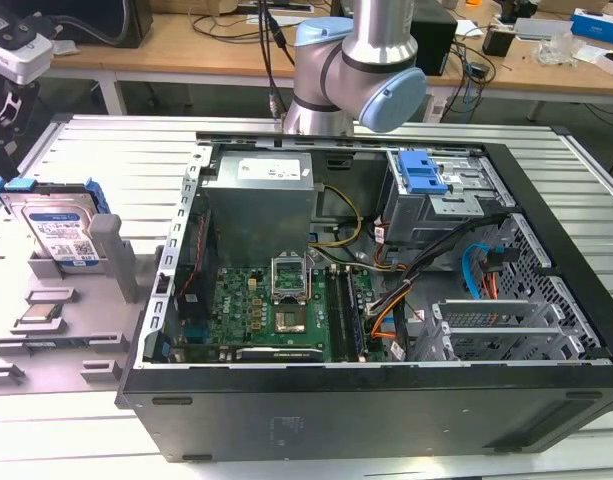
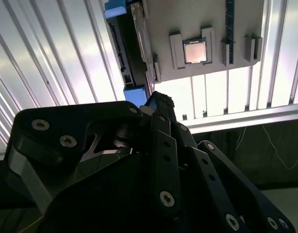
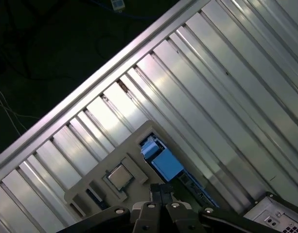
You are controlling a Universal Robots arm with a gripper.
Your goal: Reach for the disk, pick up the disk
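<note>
The disk (image 1: 61, 232) stands tilted on edge in a grey fixture (image 1: 114, 255) near the worktop's (image 1: 106, 150) edge at the exterior view's left, just beside the open computer case (image 1: 386, 400). In both wrist views the claw (image 3: 159, 190) has its fingers pressed together and empty, pointing toward the disk's blue bracket. A processor chip (image 3: 119, 175) lies flat in the fixture nearby.
</note>
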